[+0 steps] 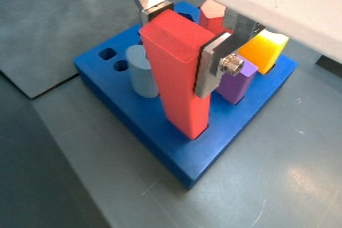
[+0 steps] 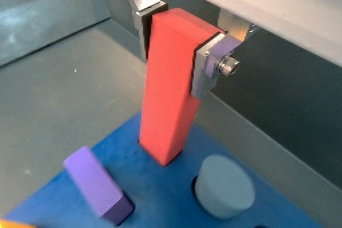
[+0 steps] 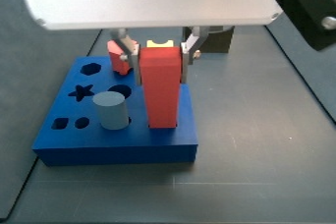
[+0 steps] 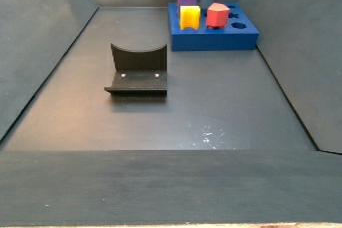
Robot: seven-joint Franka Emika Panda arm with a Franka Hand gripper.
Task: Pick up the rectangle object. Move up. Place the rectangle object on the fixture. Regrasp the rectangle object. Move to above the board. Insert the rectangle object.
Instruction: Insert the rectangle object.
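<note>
Gripper (image 1: 178, 34) clamped on the upper end of the rectangle object (image 1: 178, 77) — upright, lower end on or in the board (image 1: 201, 152), seating unclear. Likely stiff, light, smooth; best held high on flat sides.

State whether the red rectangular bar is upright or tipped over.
Upright: the rectangle object stands on end over the board, gripper fingers clamping its upper part.

No readable text, label or number on anything.
</note>
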